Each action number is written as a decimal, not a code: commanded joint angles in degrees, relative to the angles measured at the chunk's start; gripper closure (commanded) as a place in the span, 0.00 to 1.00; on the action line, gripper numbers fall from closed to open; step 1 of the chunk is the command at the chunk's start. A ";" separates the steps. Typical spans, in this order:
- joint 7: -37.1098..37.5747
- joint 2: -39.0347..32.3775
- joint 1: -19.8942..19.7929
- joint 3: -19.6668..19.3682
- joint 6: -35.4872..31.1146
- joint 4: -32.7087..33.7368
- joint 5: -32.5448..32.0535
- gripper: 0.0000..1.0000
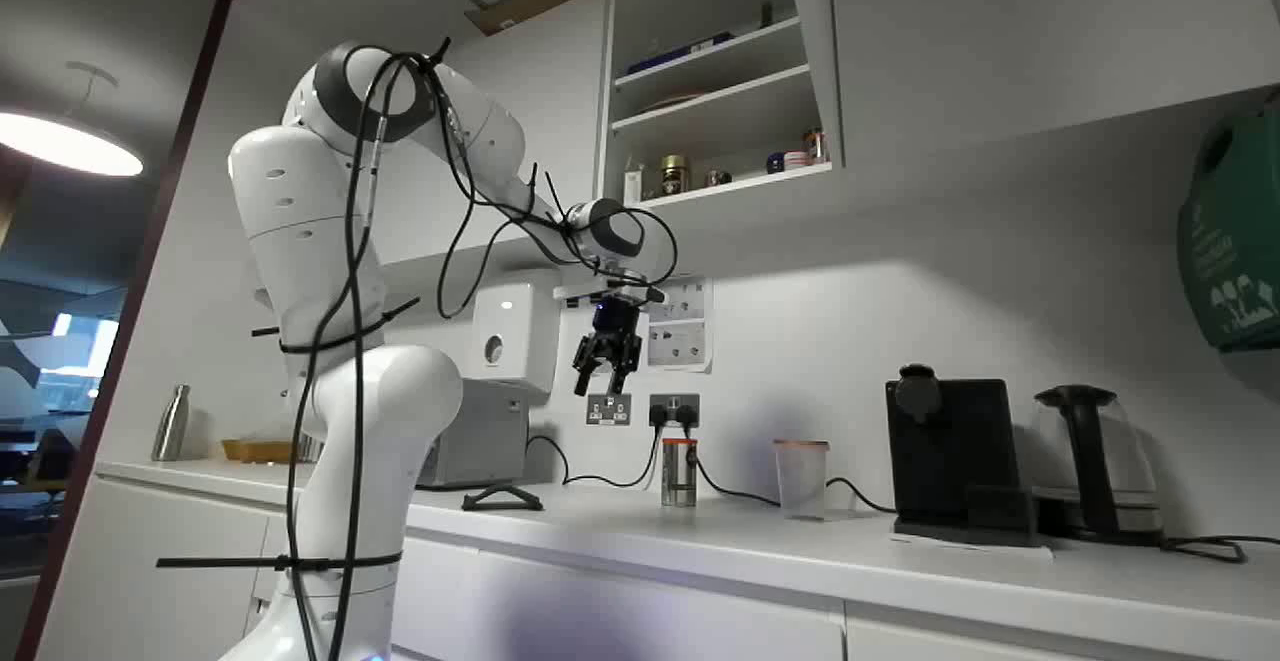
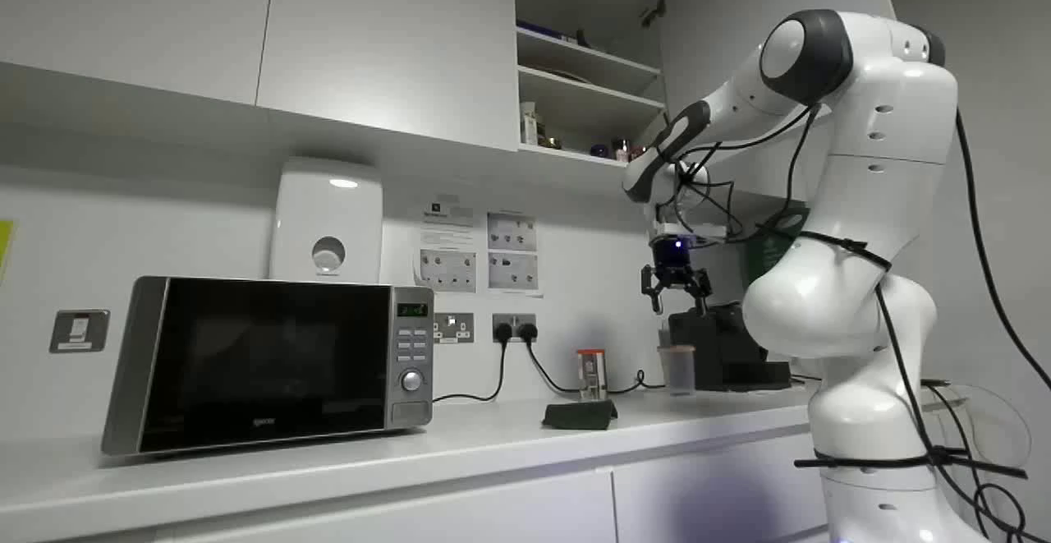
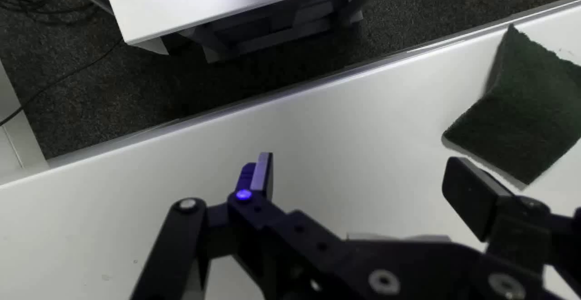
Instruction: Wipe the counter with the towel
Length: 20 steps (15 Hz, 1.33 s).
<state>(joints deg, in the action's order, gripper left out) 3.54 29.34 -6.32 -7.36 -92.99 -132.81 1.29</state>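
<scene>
1. I have the Robotiq gripper (image 3: 361,169) well above the counter (image 3: 345,141), pointing down, its two fingers spread wide with nothing between them.
2. The towel (image 3: 535,114) lies on the counter near the front edge, off to one side of the gripper. In an exterior view it is to the side of the microwave (image 2: 267,362) and in front of an orange-lidded canister (image 2: 592,375).
3. I judge the step in hand to be reaching for the towel. I should travel sideways at this height first, then descend.
4. The towel seems to arch off the surface; that raised fold looks the best place to pinch. I would set a finger on each side, avoid pressing hard on the counter, then squeeze.
5. The towel is dark grey-green and fuzzy, with straight sides and pointed corners; probably limp, so it may bunch.
6. The counter is smooth and white, with a thick pale edge. The canister looks rigid and cylindrical; the plastic tub (image 1: 802,481) near it is translucent, tapered and likely easy to tip.
</scene>
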 commanded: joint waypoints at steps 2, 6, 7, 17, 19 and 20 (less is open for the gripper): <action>-0.23 -0.07 -0.55 0.43 0.11 0.12 0.19 0.00; -0.23 -0.07 -0.55 0.43 0.11 0.12 0.19 0.00; -0.23 -0.07 -0.55 0.43 0.11 0.12 0.19 0.00; 2.77 1.15 0.82 2.83 -7.80 -9.81 9.45 0.00; 2.77 0.91 1.45 3.74 -7.74 -11.31 11.21 0.00; 2.84 0.96 1.80 4.34 -7.89 -12.22 11.86 0.00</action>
<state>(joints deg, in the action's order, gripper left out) 4.57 29.44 -5.48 -4.42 -99.48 -142.38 10.86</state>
